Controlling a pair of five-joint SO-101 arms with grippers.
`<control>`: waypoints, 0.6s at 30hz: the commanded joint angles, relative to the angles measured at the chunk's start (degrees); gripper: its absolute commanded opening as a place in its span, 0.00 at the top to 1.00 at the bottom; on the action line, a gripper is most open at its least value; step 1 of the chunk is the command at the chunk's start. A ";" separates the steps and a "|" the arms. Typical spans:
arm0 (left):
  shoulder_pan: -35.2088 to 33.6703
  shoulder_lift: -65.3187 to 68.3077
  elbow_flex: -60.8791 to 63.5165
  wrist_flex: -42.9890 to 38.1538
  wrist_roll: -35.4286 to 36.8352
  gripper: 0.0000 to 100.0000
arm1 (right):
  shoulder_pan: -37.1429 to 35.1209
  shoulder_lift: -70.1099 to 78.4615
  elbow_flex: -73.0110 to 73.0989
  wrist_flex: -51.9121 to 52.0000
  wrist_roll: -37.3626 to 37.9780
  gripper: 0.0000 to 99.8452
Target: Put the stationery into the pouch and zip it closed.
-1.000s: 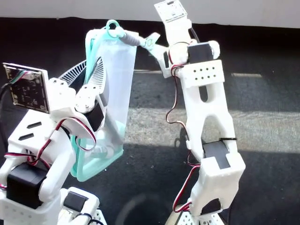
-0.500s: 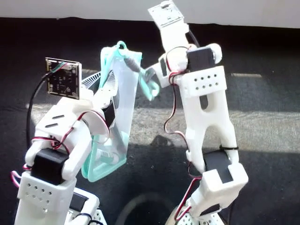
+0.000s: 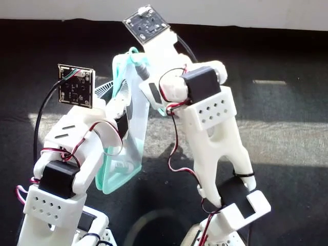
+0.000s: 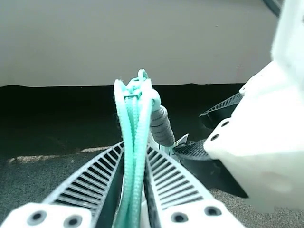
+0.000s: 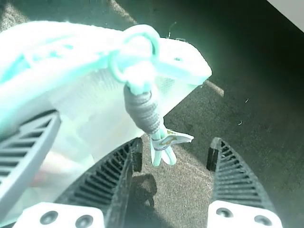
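Note:
The translucent pouch (image 3: 134,130) with teal trim hangs upright above the dark table. My left gripper (image 4: 135,147) is shut on the pouch's teal zipper edge (image 4: 132,123), near the top end. A grey zipper pull (image 5: 142,108) with a teal loop (image 5: 137,42) dangles from the pouch's top corner. My right gripper (image 5: 175,142) is open just below the pull, whose short cord end (image 5: 160,153) hangs between the fingers without touching them. A pale item (image 3: 121,166) shows through the pouch wall near its bottom.
The dark table surface (image 3: 287,154) stretches to the right, crossed by a sunlit band. A white wall (image 4: 142,38) runs along the far edge. The two arms stand close together around the pouch.
My right arm has swung left until its wrist is over the pouch's top corner. The left arm has lifted and carried the pouch a little to the right.

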 commanded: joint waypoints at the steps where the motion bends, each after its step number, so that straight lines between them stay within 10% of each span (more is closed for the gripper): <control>1: -0.22 -0.75 -0.92 -1.58 -0.35 0.99 | -1.10 0.22 -1.63 -3.12 0.18 0.77; 18: -0.13 -0.75 -1.10 -1.58 -0.35 0.99 | -2.33 2.07 -1.54 -7.78 0.35 0.77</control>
